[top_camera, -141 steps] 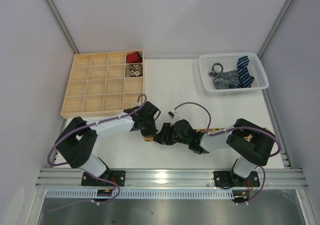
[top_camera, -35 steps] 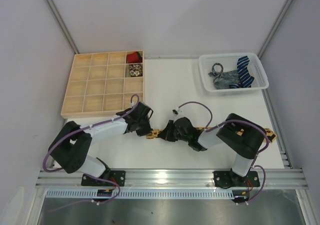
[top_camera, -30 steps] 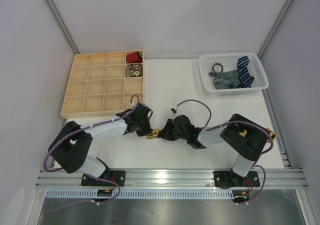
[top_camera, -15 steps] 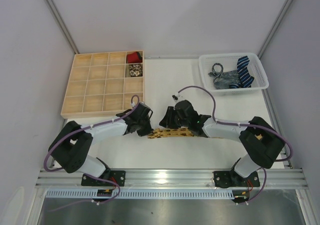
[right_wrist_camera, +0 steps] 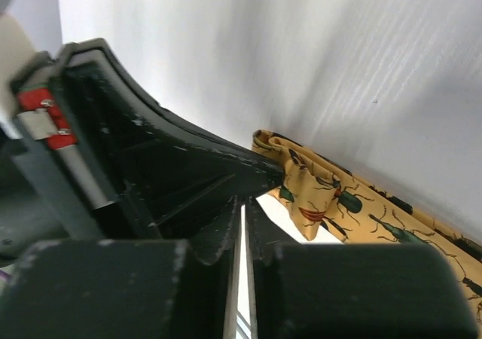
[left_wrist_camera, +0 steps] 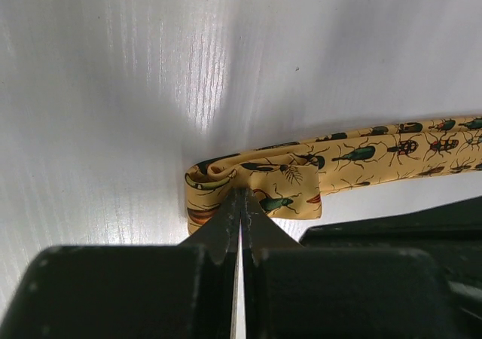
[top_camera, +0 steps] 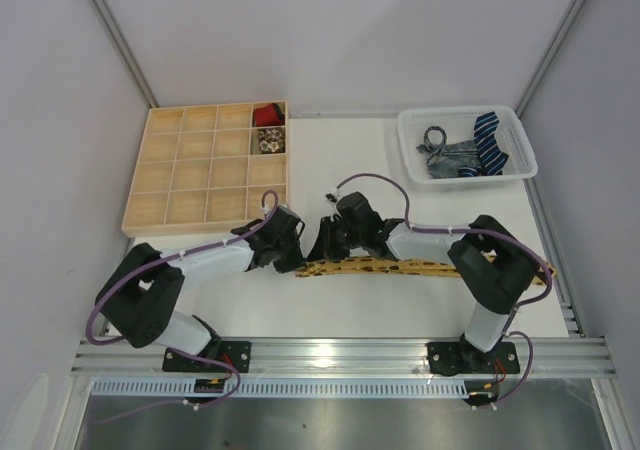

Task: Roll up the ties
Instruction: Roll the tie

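On white table [top_camera: 340, 160] between grey walls [top_camera: 350, 30], yellow tie [top_camera: 420, 267] flat; left gripper [left_wrist_camera: 241, 196] pinches its end; right gripper [right_wrist_camera: 242, 202] closed.

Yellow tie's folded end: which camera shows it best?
Left wrist: the yellow tie folds back on itself right at the shut left tool. Top external shows its whole length, the end tucked under that tool. Right wrist only glimpses the fold beside it.

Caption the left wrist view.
Left end effector pinches the folded end of the yellow beetle-print tie on the white table.
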Available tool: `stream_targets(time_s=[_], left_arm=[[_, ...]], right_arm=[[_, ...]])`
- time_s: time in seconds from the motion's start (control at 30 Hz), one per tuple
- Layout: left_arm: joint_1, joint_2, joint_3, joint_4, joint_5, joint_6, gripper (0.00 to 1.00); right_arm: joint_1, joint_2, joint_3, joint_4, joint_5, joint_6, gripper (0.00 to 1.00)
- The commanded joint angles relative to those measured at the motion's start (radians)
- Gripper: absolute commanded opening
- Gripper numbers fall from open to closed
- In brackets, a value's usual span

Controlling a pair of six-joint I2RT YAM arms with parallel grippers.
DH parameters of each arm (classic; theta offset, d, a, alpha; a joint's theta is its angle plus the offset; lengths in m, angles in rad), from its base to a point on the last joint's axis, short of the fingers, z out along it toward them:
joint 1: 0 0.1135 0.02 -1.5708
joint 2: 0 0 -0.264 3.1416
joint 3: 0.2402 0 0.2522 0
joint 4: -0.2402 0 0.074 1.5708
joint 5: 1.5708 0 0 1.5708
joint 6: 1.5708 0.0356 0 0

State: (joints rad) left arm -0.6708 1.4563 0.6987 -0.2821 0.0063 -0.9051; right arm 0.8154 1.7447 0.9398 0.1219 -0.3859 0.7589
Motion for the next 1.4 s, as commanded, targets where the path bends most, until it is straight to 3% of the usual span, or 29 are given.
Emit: stream_targets(time_s=[0.0,0.67,0.83,0.9,1.37], left_arm=[[0.005,-0.027,-0.025,-0.039,-0.025,0.035,0.00],[0.004,-0.065,-0.025,-0.049,-0.037,0.051,0.01],[0.004,-0.122,-0.013,-0.069,-0.066,0.057,0.22],[0.004,-0.134,-0.001,-0.080,-0.069,0.063,0.25],[0.004,-0.077,-0.024,-0.017,-0.022,0.054,0.22]], right_arm=[[0.001,0.013,0.019,-0.008,-0.031,0.000,0.07],[-0.005,0.073,-0.048,0.030,-0.004,-0.015,0.02],[-0.001,0.049,-0.136,0.080,0.025,0.014,0.00],[-0.004,0.052,-0.142,0.084,0.025,0.020,0.00],[-0.028,0.056,-0.066,0.041,0.010,-0.023,0.00]])
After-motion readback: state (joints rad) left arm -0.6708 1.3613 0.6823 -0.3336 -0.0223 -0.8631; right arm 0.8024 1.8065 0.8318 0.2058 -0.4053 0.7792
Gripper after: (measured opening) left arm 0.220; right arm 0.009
